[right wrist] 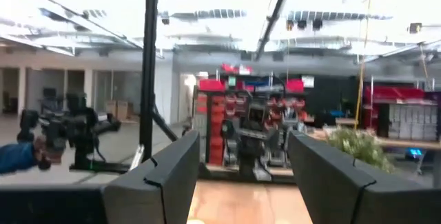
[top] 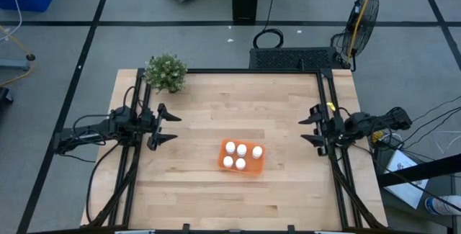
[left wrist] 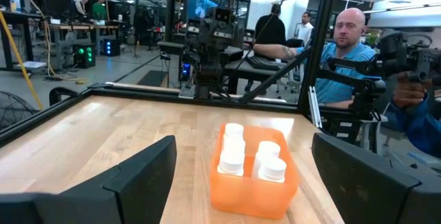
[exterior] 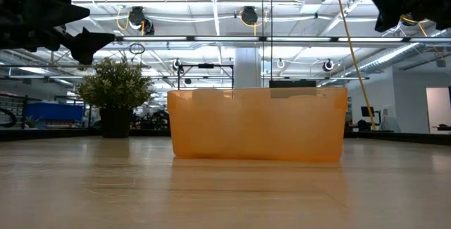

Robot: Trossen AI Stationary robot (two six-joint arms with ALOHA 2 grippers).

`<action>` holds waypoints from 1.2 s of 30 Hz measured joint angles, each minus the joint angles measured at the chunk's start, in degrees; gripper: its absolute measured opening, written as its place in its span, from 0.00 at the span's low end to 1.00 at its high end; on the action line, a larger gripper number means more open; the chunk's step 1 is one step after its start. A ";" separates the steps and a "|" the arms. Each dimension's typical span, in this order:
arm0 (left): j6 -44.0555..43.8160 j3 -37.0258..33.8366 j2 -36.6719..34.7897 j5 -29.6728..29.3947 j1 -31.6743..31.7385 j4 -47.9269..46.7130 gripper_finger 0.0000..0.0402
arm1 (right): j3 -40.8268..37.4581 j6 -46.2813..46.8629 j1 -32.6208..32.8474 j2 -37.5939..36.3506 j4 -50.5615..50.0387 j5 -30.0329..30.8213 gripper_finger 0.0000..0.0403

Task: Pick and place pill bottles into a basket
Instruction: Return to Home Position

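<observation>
**Desk:** Where are the bottles?

**Operator:** I count all five bottles standing in the basket, white caps up and packed close together. Three are in one row and two in the other.

**Desk:** And the basket?

**Operator:** It sits flat on the table, about the middle, between my two arms. In the low view its orange wall fills the centre, and I can't make out the bottles through it. The left wrist view looks down into it and shows the caps above the rim.

**Desk:** Left gripper?

**Operator:** My left gripper hangs high over the table's left side and points toward the middle. Its fingers are spread wide and empty. It is well apart from the basket.

**Desk:** Right one?

**Operator:** The right gripper mirrors it over the right side. It is raised too, with its fingers apart and holding nothing, and it faces inward, well apart from the basket.

**Desk:** Anything else I should know about?

**Operator:** A plant stands at the far left corner of the table, near my left arm and well away from the basket. Beyond the table, the left wrist view shows a person in a blue striped shirt on the right arm's side.
</observation>
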 joint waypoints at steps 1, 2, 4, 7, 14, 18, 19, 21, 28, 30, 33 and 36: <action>-0.07 0.00 0.00 0.02 0.00 0.00 0.85 | -0.11 0.12 0.00 0.03 -1.37 0.01 0.53; -0.18 0.00 0.00 0.02 0.00 0.00 0.86 | -0.17 0.16 0.00 0.07 -2.51 -0.01 0.53; -0.22 0.00 0.00 0.09 0.00 0.00 0.86 | -0.21 0.80 0.00 0.02 -4.72 -0.03 0.53; -0.35 0.00 0.00 0.19 0.00 0.00 0.86 | -0.21 2.42 0.00 0.06 -9.90 -0.11 0.53; -0.70 0.00 0.00 1.40 0.00 0.02 0.86 | -0.32 6.01 -0.02 0.05 -15.96 -4.42 0.53; -0.63 0.00 0.00 1.46 0.00 0.04 0.87 | -0.34 5.90 -0.01 0.05 -16.34 -6.38 0.53; -0.63 0.00 0.00 1.45 0.00 0.04 0.87 | -0.34 5.70 -0.02 0.05 -16.85 -6.22 0.53; -0.82 0.00 0.00 1.46 0.00 0.04 0.87 | -0.36 5.51 -0.03 0.05 -17.74 -5.33 0.53; -0.94 0.00 0.00 1.47 0.00 0.04 0.87 | -1.26 5.51 -0.11 0.05 -17.01 0.90 0.53; -1.07 0.00 0.00 1.49 0.00 0.04 0.87 | -1.59 5.16 -0.26 0.10 -16.86 2.89 0.53; -1.09 0.00 0.00 1.53 0.00 0.06 0.87 | -1.59 5.35 -1.55 0.29 -17.10 3.17 0.53; -1.16 0.00 0.00 1.54 0.00 0.06 0.87 | -1.59 5.86 -3.26 0.29 -17.08 3.16 0.53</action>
